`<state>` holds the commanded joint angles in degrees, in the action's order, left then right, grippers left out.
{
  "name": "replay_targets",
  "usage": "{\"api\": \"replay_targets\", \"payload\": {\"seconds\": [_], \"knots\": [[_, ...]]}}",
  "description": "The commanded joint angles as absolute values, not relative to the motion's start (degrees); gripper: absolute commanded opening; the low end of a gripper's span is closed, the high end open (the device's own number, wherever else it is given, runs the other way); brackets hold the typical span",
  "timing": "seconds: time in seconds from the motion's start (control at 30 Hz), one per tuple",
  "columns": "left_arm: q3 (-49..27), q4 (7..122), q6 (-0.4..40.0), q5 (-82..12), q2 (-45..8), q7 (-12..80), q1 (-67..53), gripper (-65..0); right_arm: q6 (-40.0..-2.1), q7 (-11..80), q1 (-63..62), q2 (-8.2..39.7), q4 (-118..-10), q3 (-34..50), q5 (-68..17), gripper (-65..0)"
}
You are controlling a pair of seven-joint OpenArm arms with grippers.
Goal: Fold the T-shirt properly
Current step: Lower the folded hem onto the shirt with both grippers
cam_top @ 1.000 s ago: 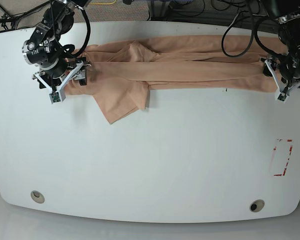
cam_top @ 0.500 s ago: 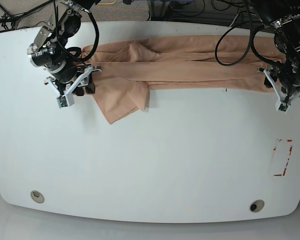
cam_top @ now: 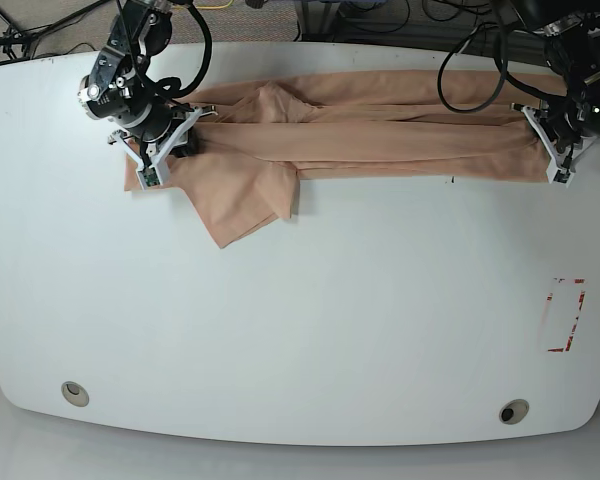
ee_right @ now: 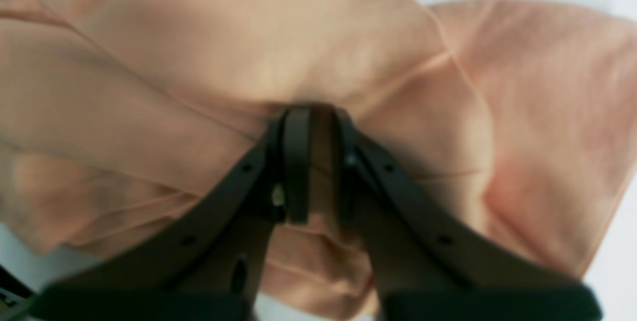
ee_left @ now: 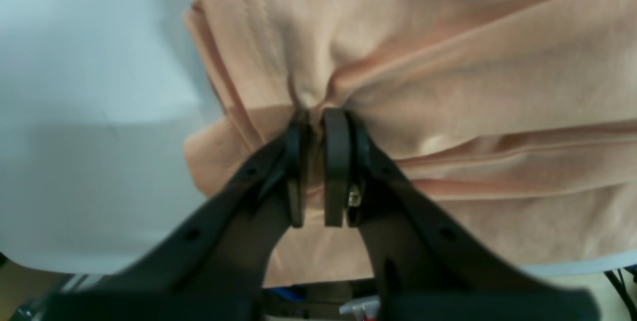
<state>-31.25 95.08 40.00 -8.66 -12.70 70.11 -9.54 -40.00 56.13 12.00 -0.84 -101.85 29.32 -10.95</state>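
The peach-pink T-shirt (cam_top: 380,135) lies stretched as a long folded band across the far side of the white table (cam_top: 310,320), with one flap (cam_top: 245,205) hanging toward me; its print is hidden. My right gripper (cam_top: 145,160) is at the band's left end in the base view. In the right wrist view it (ee_right: 318,112) is shut on a bunch of the shirt's fabric (ee_right: 199,62). My left gripper (cam_top: 558,160) is at the band's right end. In the left wrist view it (ee_left: 314,114) is shut on gathered fabric (ee_left: 448,87).
A red-outlined rectangle mark (cam_top: 563,315) is on the table at the right. Two round holes (cam_top: 75,392) (cam_top: 513,411) sit near the front edge. Black cables (cam_top: 470,70) hang over the table's far edge behind the shirt.
Both grippers have moved in from beside the shirt's ends onto the fabric and shut on it. The shirt's left end lies where it was before, under the right gripper.
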Motion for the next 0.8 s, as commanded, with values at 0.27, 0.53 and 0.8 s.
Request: {"api": "replay_targets", "payload": {"seconds": [0.27, 0.53, 0.8], "knots": [[-25.54, 92.44, 40.0, -8.57, -12.62, 70.02, -4.53, -60.1, -40.0, 51.12, 7.34, 4.26, -92.18, 29.85, -10.42, -57.1], [-25.1, 83.3, 40.0, -8.57, -12.7, 70.02, 3.12, -60.0, -40.0, 47.08, 1.98, 8.31, -83.65, 29.85, -10.42, -57.1], [-25.01, 78.64, 40.0, -8.57, -12.7, 70.73, 6.11, -60.0, -40.0, 49.54, -0.66, 9.54, -86.55, 30.64, -11.12, -56.9]]}}
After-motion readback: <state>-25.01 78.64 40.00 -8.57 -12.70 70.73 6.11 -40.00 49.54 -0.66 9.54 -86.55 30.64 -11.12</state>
